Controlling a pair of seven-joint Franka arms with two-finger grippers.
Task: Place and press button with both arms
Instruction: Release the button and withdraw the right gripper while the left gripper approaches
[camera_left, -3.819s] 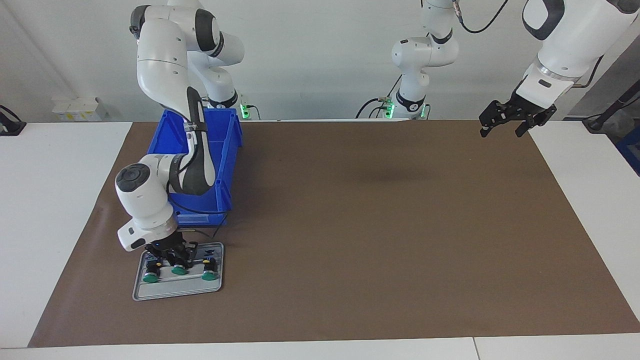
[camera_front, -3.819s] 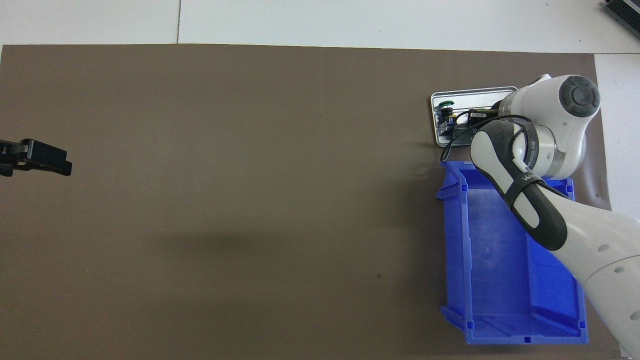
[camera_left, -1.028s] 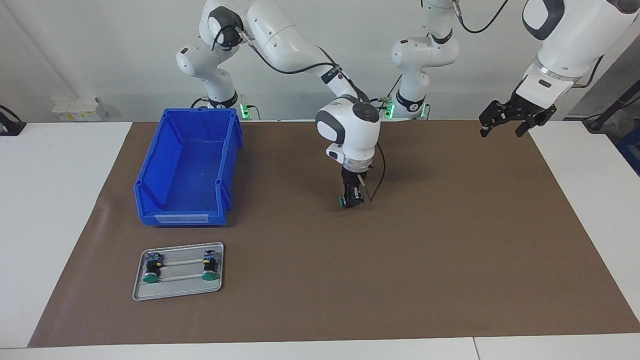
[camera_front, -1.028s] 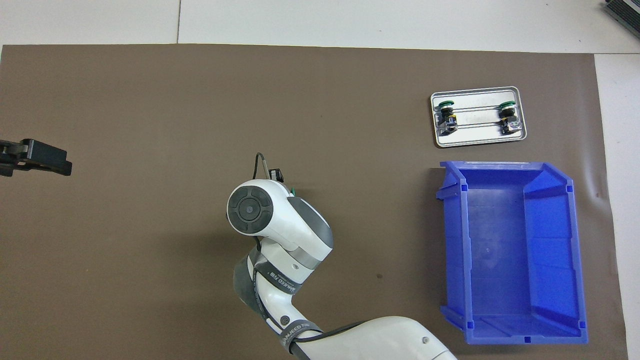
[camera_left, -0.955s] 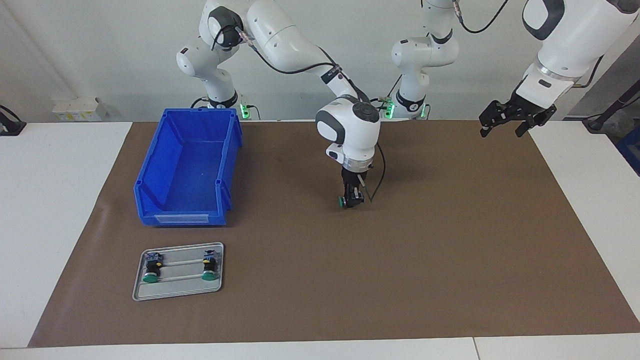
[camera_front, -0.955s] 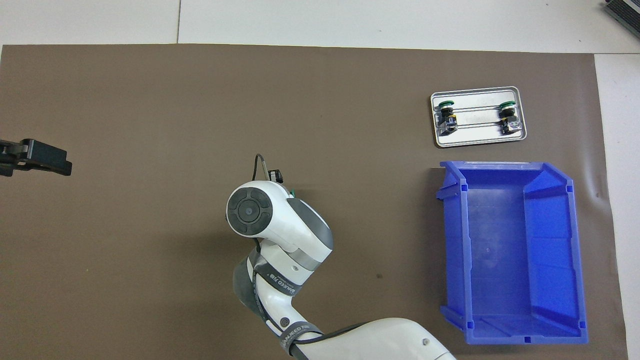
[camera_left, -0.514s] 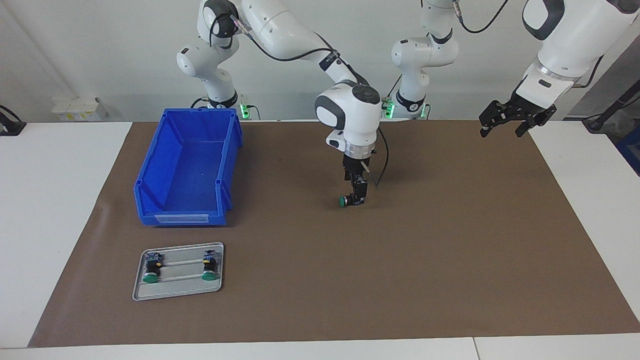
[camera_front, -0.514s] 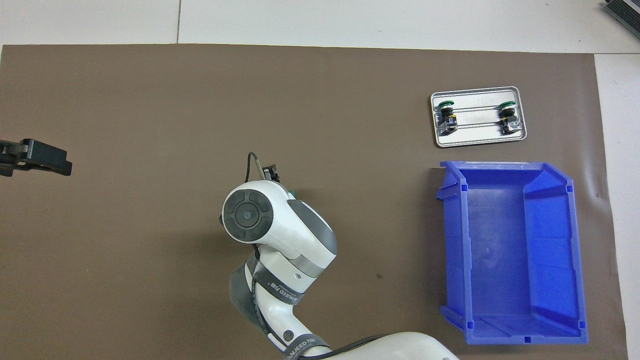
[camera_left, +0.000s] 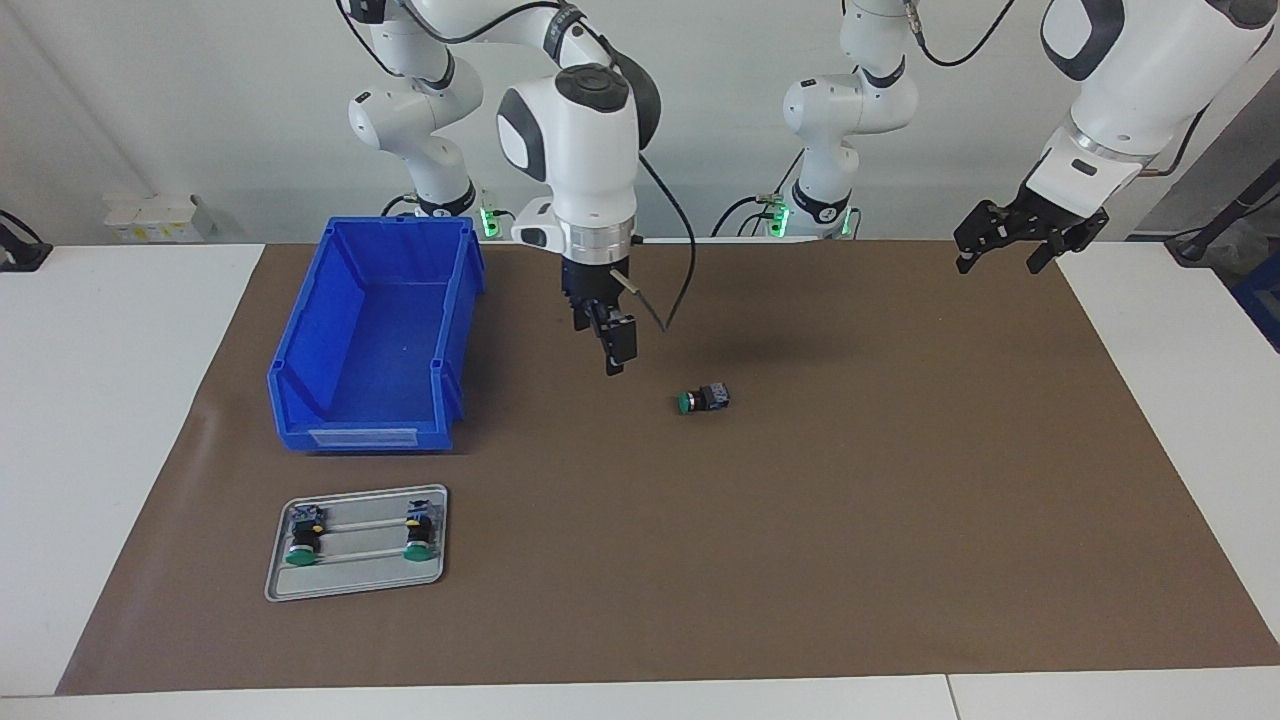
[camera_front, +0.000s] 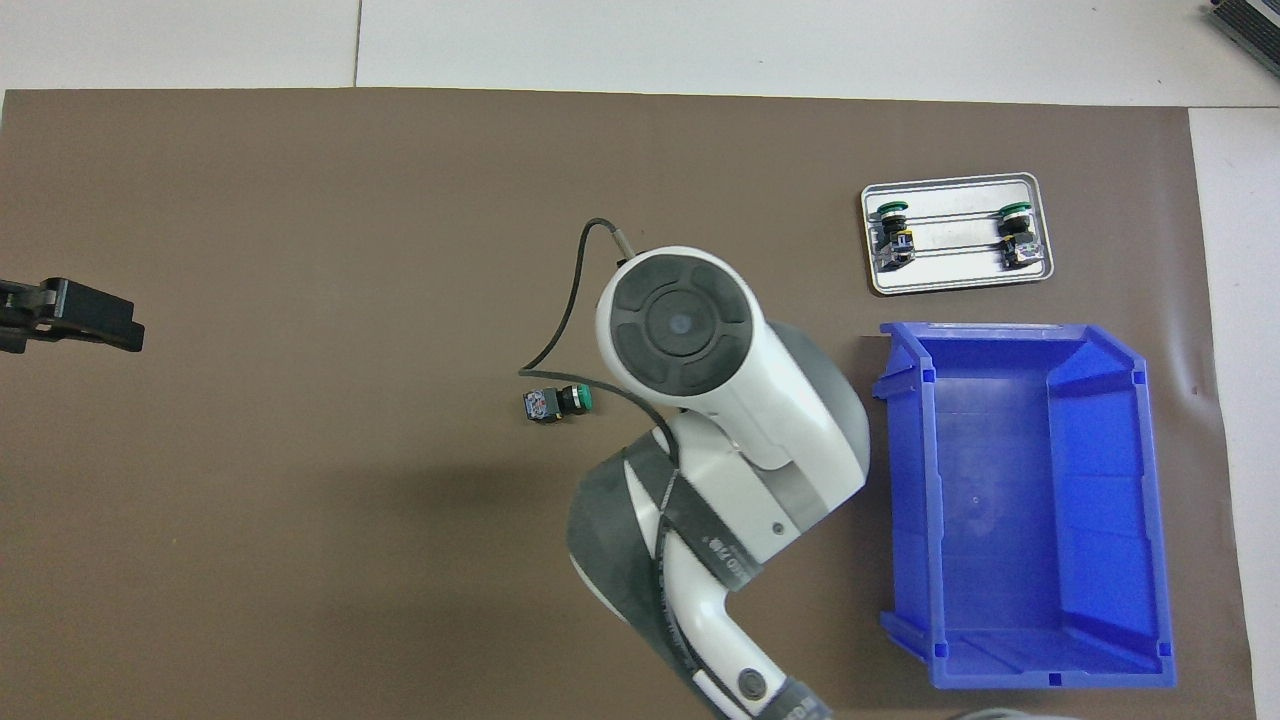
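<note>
The button (camera_left: 703, 400) is lying on its side mid-mat, long axis running along the table, green cap toward the right arm's end; the right gripper (camera_left: 611, 347) — open, empty — is hanging nearest; the left gripper (camera_left: 1020, 235), open, empty, is waiting well apart.

3 buttons (camera_left: 702, 400); 1 bin (camera_left: 372, 340); 1 tray (camera_left: 357, 575)

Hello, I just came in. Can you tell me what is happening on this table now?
The right gripper hangs open and empty over the mat. A green button lies on its side, alone, mid-mat, with nothing touching it. Two more buttons sit on the metal tray, beside the empty blue bin. The left gripper waits, open, over its own end of the table.
</note>
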